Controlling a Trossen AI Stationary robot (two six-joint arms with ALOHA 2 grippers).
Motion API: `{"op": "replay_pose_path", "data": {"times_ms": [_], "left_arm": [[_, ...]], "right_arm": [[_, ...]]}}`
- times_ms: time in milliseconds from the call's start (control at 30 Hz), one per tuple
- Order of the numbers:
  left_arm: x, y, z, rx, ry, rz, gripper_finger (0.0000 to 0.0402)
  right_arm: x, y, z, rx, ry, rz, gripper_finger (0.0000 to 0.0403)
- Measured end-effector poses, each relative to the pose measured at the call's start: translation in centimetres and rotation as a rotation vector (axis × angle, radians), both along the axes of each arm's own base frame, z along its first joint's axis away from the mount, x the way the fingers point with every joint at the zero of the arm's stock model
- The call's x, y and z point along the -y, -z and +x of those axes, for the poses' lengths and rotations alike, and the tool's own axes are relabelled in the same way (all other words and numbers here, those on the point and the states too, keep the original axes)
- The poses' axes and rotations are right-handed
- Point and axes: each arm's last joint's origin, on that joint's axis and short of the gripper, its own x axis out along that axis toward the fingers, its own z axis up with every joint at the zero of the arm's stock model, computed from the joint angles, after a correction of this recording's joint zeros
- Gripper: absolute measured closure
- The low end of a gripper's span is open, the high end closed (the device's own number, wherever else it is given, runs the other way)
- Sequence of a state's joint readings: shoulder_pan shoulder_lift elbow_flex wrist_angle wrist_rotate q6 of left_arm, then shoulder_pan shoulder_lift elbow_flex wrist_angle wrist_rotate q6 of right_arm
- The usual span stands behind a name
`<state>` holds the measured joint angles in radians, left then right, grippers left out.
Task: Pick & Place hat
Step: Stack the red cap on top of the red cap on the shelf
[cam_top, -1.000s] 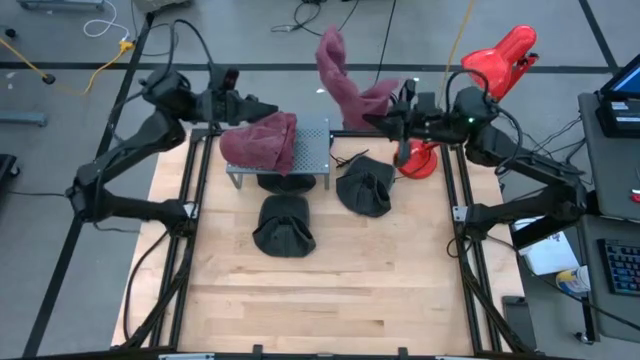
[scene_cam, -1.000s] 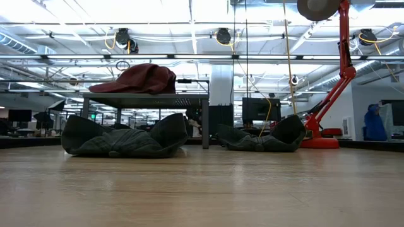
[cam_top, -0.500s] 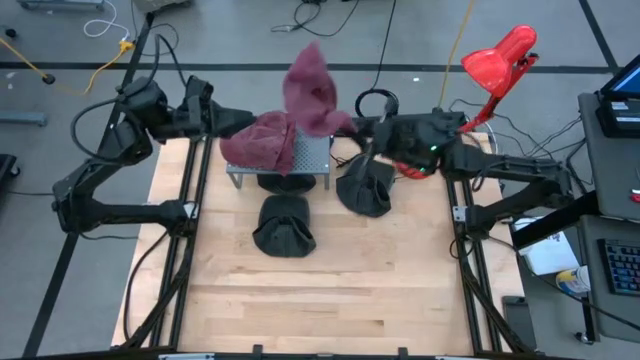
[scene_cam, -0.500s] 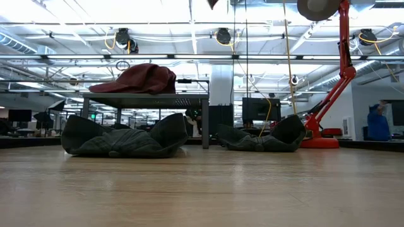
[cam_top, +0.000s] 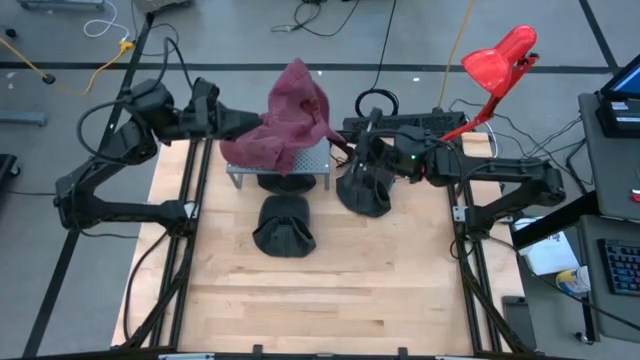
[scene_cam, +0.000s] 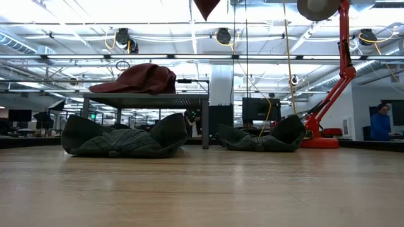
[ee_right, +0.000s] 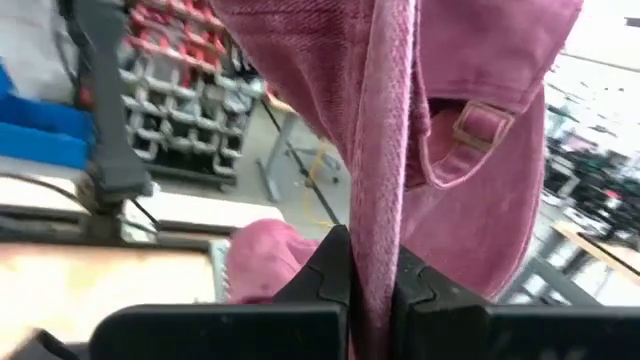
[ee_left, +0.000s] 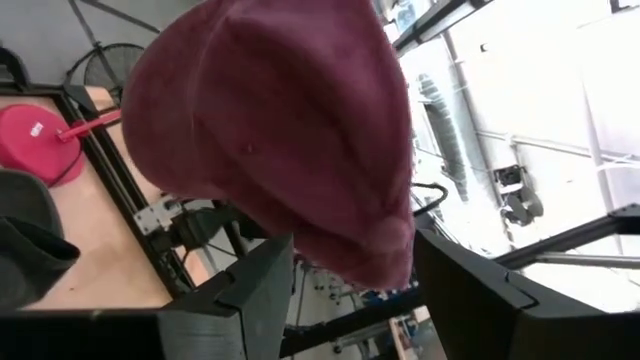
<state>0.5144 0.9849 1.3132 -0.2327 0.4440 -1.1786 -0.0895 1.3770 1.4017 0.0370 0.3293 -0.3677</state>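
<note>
Two maroon hats now share the small metal rack [cam_top: 318, 160] at the far edge of the bench [cam_top: 320, 300]: one maroon cap [cam_top: 255, 148] lies flat on the rack's mesh top, while the second, a maroon hat [cam_top: 300, 100], hangs in the air directly above it, pinched by its edge in the right claw [cam_top: 345, 150], whose fingers are pressed together on the fabric in the right wrist view [ee_right: 372, 200]. Within the last second the right arm has swung that hat in from just right of the rack to a spot over it; the low view catches only its tip [scene_cam: 206, 7] dangling at the top of the frame. The left claw [cam_top: 235, 122], beside the rack at the far left, has drawn back a little and its fingers have spread partway with nothing between them; its wrist camera looks straight at the hanging hat [ee_left: 290, 140]. Two dark grey hats lie on the wood untouched, one [cam_top: 283, 225] in front of the rack toward the bench's middle, the other [cam_top: 366, 188] just beside the rack's right end. Judging by this, the carry is nearly done, and what is left appears to be lowering and releasing the hat onto the rack.
</note>
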Motion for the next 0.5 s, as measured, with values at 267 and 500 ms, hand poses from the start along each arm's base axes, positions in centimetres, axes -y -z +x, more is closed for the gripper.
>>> {"op": "replay_pose_path", "data": {"times_ms": [267, 500], "left_arm": [[-0.8, 0.8, 1.6, -0.04, -0.017, -0.024, 0.0188], [-1.1, 0.9, 2.3, -0.036, -0.001, 0.007, 0.0188]], "right_arm": [[0.4, 1.4, 1.6, -0.039, 0.076, -0.033, 0.04], [0.5, 2.2, 2.6, -0.05, 0.09, -0.034, 0.04]]}}
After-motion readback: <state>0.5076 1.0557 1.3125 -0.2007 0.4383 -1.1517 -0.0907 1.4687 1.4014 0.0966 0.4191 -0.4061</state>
